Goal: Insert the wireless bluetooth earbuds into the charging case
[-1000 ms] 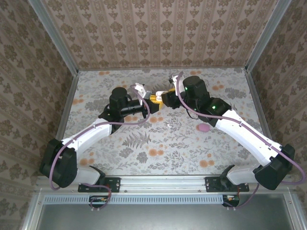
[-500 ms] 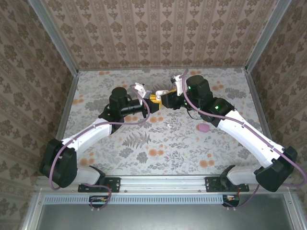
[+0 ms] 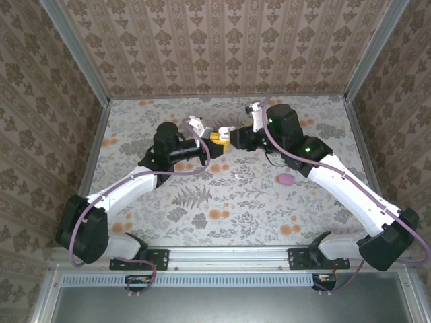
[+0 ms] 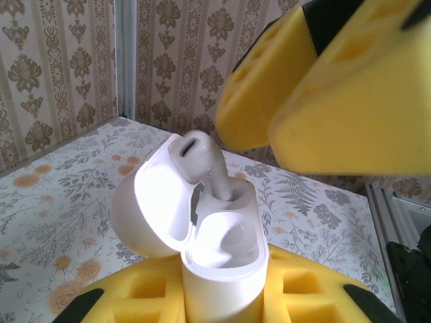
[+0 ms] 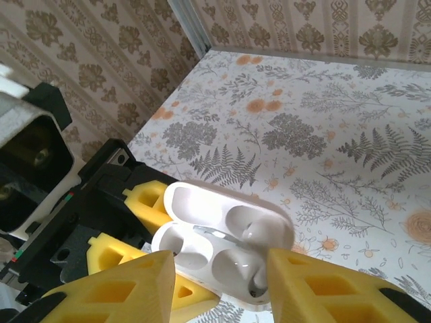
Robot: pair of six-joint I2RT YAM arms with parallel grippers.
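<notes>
Left to right, seen from above and from both wrists. The left gripper (image 4: 222, 299) has its yellow foam-like fingers pressed together on the lower body of the charging case (image 4: 225, 266), holding it raised above the table (image 3: 202, 202) with the opening facing up. The case is smooth, glossy white plastic with rounded corners. Its lid (image 4: 151, 208) is hinged back to the left and shows a hollow, dished inside. One white earbud (image 4: 195, 151) stands in the far well. Its stem runs down into the case, so its long axis is near upright and leans slightly toward the lid, and its rounded head is well clear of the rim. It looks partly seated rather than home. The near well (image 4: 229, 239) appears bare. The right gripper (image 5: 219, 259) hovers just above and to the right of the earbud. Its two blocky yellow fingers are spread apart and pinch nothing. In its own wrist view the open case lies directly ahead, in the gap between them. The right arm is therefore the nearer free tool, and the coming move probably calls for a short push along the stem's axis. Farther right, a small pink rounded object (image 3: 285, 180) lies on the floral-printed table, too small to identify with confidence.
</notes>
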